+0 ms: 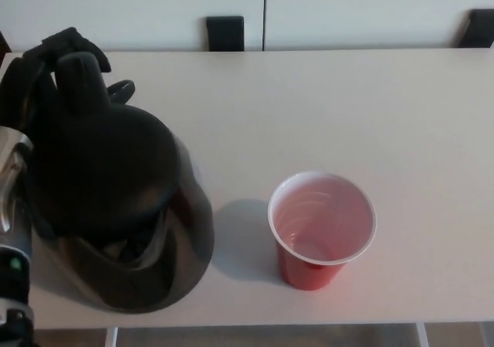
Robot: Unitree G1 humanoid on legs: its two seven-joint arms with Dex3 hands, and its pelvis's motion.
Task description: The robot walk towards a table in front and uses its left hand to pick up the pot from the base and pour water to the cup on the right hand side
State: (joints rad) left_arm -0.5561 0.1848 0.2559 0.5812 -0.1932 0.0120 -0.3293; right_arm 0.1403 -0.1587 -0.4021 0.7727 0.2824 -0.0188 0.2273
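On the worktop [432, 116], my left robot hand [54, 65] wraps the pot [116, 208] handle. Just right stands the red cup [320, 231], apart from it.

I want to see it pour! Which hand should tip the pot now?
Left. The left hand is already wrapped on the pot handle, beside the cup. No right hand shows.
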